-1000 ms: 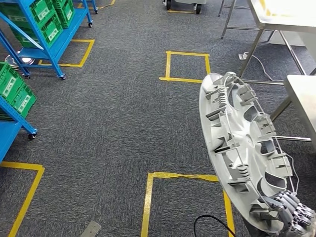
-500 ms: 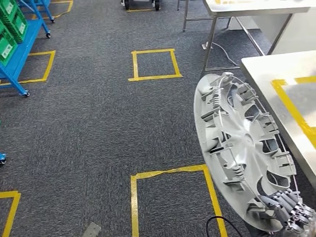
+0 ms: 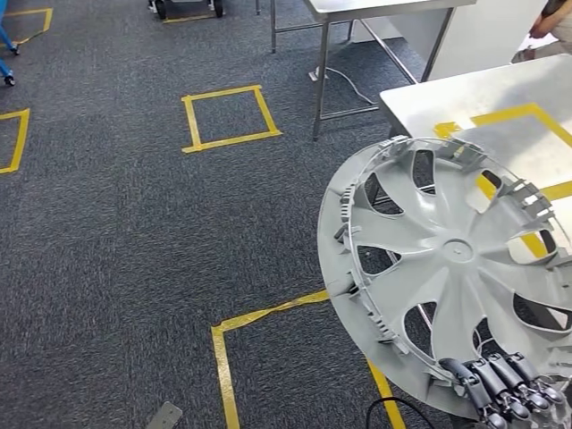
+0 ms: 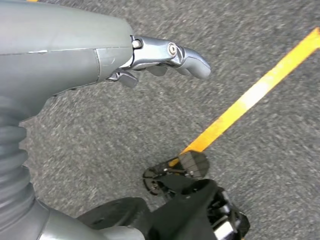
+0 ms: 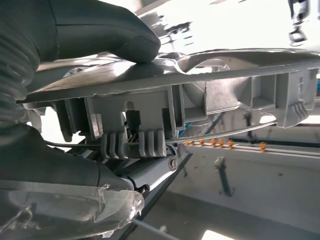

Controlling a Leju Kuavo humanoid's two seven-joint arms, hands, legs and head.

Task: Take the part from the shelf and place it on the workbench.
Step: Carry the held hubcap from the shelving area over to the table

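Right hand (image 3: 502, 393), partly cut off at the frame's edge, gripping the rim of the grey plastic spoked part (image 3: 453, 277), tilted above the workbench (image 3: 472, 98) edge and carpet; left hand (image 4: 166, 55) empty, fingers loosely extended.

This is a workshop or factory training floor. Grey industrial carpet (image 3: 121, 232) carries yellow tape squares (image 3: 229, 116) marking out stations. Steel-legged tables (image 3: 323, 80) stand at the back, and a white worktop (image 3: 472, 98) (itself taped in yellow) sits to the right. A wheeled cart's casters (image 3: 189, 7) show at the far edge.
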